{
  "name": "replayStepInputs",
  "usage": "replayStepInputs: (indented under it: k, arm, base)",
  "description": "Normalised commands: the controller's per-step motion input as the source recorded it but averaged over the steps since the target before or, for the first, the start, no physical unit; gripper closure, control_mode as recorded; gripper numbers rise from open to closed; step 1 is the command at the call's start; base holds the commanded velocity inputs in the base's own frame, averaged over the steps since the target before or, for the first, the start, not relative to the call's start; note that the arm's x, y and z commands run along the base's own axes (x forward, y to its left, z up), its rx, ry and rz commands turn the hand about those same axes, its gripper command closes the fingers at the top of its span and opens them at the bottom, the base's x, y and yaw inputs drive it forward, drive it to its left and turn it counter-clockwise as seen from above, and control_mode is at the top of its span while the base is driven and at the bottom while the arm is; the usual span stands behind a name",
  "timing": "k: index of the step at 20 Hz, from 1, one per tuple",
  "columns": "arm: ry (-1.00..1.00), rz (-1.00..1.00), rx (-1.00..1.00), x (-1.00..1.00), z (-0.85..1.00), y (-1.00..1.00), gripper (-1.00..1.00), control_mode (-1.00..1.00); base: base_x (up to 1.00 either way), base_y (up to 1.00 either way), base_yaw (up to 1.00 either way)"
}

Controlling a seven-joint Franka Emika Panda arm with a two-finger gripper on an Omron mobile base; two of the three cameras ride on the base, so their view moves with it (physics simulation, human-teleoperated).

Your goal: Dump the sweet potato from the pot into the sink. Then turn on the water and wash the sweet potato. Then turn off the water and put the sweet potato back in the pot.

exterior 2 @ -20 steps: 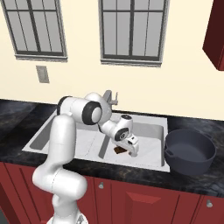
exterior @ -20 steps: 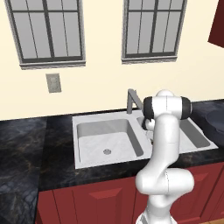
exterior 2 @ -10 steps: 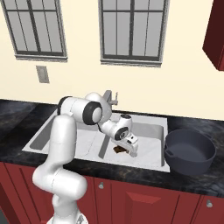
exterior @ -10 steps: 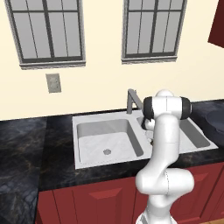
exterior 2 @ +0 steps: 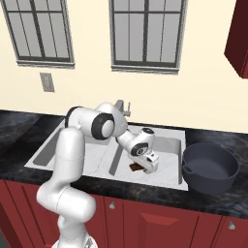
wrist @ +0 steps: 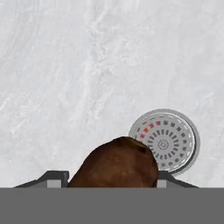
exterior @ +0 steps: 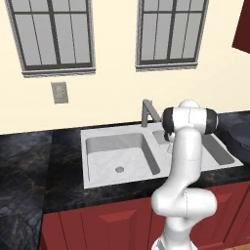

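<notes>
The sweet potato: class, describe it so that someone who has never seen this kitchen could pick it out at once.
Find the light grey marble sink set in the black counter under the windows, then its right basin, next to the dark pot. On that basin's floor, beside the round drain, lies the sweet potato between the tool's fingers: the one small reddish-brown lump against pale stone.

1. The arm rises from the base, elbow high, then bends forward and down.
2. The end effector (exterior 2: pixel 142 169) points downward, its fingers (wrist: pixel 54 178) closed against the sweet potato (wrist: pixel 116 163).
</notes>
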Motion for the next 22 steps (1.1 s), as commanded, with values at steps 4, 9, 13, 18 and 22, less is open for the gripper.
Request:
replayStepInputs:
  k: [4,9,13,18,22]
  arm:
    - [-0.08,-0.02,0.08,-0.39,0.64,-0.23,1.0,-1.0]
    - [-0.01,-0.18,0.01,-0.38,0.82,-0.04,1.0,-1.0]
    - [-0.03,-0.3,0.0,-0.28,0.87,0.0,1.0,-1.0]
    - [0.0,-0.37,0.0,-0.15,0.76,-0.01,1.0,-1.0]
    - [0.08,-0.37,0.0,-0.07,0.75,-0.06,1.0,-1.0]
  base:
    - [0.0,0.0,0.0]
    - [0.0,0.0,0.0]
    - [0.0,0.0,0.0]
    - [0.0,0.0,0.0]
    - [0.0,0.0,0.0]
